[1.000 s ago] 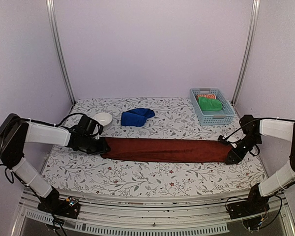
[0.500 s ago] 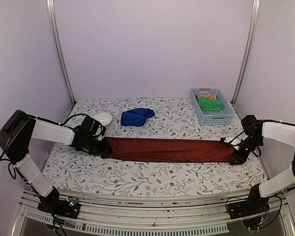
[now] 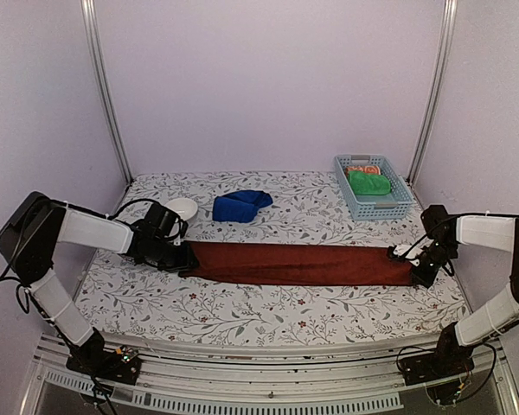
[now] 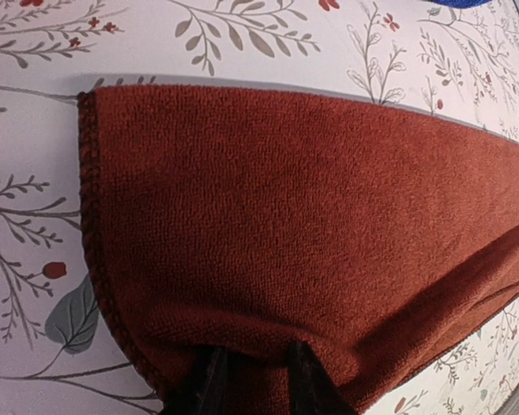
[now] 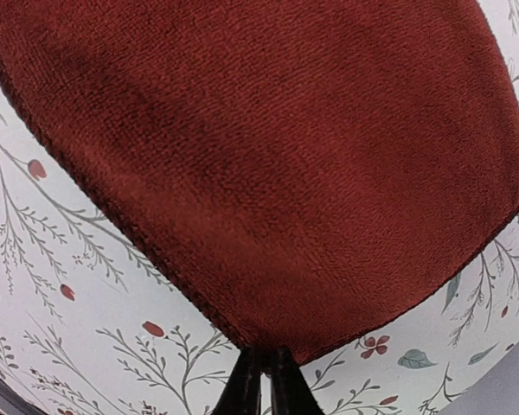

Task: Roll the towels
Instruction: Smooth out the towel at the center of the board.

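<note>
Dark brick-red soft cloth towel (image 3: 298,263) lies flat, stretched across the floral table (image 3: 268,313), left gripper (image 3: 183,257) at one short end and right gripper (image 3: 413,259) pinching the other. Light and limp, it likely rolls best started from an end hem.

Brick-red towel (image 4: 311,216) lay flat on the floral bench (image 4: 26,164); the left gripper (image 4: 253,370) was at its left end; a stitched hem (image 4: 88,199) bordered its left end.
</note>
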You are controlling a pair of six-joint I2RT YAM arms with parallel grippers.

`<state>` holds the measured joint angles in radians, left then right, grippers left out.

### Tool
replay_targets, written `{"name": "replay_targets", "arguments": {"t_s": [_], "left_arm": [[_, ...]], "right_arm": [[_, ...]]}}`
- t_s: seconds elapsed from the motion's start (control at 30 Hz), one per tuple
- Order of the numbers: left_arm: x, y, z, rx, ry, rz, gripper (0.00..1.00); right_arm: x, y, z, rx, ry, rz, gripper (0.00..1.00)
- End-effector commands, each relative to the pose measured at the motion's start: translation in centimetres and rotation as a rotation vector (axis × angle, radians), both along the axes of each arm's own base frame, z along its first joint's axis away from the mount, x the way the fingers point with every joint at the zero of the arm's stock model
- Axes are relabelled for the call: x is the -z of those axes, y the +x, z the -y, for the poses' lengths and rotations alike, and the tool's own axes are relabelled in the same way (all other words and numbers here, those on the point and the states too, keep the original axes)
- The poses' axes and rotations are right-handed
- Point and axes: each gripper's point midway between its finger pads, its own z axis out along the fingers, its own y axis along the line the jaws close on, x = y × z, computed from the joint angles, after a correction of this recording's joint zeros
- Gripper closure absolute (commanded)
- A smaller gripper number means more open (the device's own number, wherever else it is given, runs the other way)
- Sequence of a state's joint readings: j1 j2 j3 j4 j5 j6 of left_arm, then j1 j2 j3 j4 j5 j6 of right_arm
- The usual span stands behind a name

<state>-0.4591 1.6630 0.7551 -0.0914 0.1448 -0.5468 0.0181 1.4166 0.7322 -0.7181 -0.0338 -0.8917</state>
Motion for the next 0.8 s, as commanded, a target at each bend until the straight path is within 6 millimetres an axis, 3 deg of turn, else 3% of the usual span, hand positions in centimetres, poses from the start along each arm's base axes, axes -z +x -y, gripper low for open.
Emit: {"name": "replay_targets", "arguments": {"t_s": [0.0,0.17,0.3,0.33,0.43,0.47,0.57,0.77], "left_arm": [[2.2,-1.5,-0.8,0.013,0.065,-0.075,0.72],[2.0,-1.5,-0.9,0.015,0.070,-0.068,0.73],[1.7,-1.3,-0.9,0.012,0.064,-0.062,0.73],[1.7,-1.2,-1.0,0.011,0.063,-0.061,0.73],[1.7,-1.2,-0.9,0.014,0.061,-0.060,0.73],[1.8,-1.2,-0.9,0.015,0.061,-0.063,0.73],[1.8,-1.2,-0.8,0.017,0.059,-0.065,0.73],[1.9,-1.2,-0.8,0.016,0.059,-0.066,0.73]], "right_arm": [[-0.9,0.5,0.6,-0.037,-0.043,0.043,0.97],[-2.5,-0.3,0.8,-0.108,-0.072,0.084,0.97],[-2.6,-1.0,1.0,-0.128,-0.076,0.068,0.97],[-2.6,-1.1,0.9,-0.134,-0.071,0.067,0.95],[-2.3,-0.9,0.5,-0.147,-0.055,0.083,0.68],[-2.1,-1.0,0.3,-0.154,-0.048,0.080,0.65],[-1.5,-0.7,0.3,-0.164,-0.047,0.077,0.61],[-0.4,0.4,0.5,-0.164,-0.059,0.067,0.62]]}}
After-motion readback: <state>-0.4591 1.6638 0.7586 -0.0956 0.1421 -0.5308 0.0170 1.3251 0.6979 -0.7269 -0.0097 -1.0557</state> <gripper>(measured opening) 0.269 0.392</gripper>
